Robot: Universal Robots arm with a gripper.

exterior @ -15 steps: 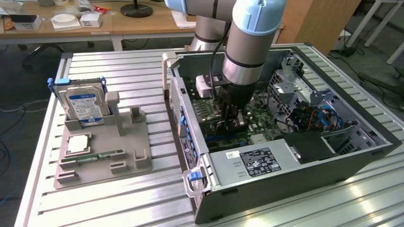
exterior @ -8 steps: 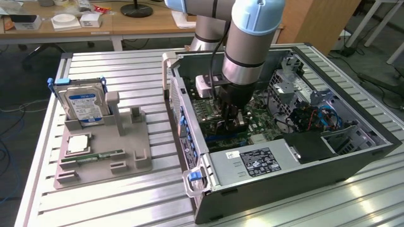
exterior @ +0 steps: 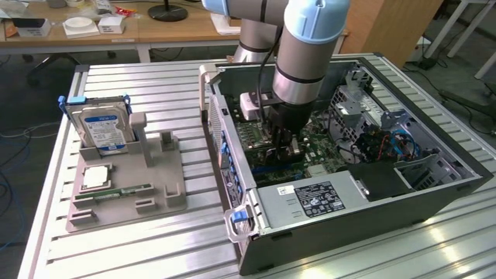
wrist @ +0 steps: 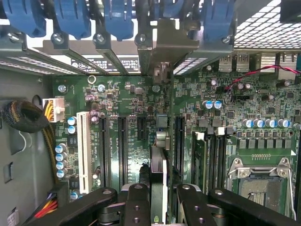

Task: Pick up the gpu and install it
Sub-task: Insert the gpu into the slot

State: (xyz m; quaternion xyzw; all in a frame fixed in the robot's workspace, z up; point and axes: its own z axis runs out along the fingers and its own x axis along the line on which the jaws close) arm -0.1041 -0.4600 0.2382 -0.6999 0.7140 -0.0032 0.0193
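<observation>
I see my gripper lowered inside the open computer case, just above the green motherboard on the case floor. In the wrist view its jaws stand narrow, pinching the gpu, a thin dark card seen edge-on between the black fingers. The card stands upright in the case among the long black expansion slots. Its silvery metal end is at the case's rear wall, beneath a row of blue clips. I cannot tell whether it is seated in a slot. Outside the case, on the exterior view's left of it, a grey holder carries a blue-labelled hard drive and a green memory stick.
</observation>
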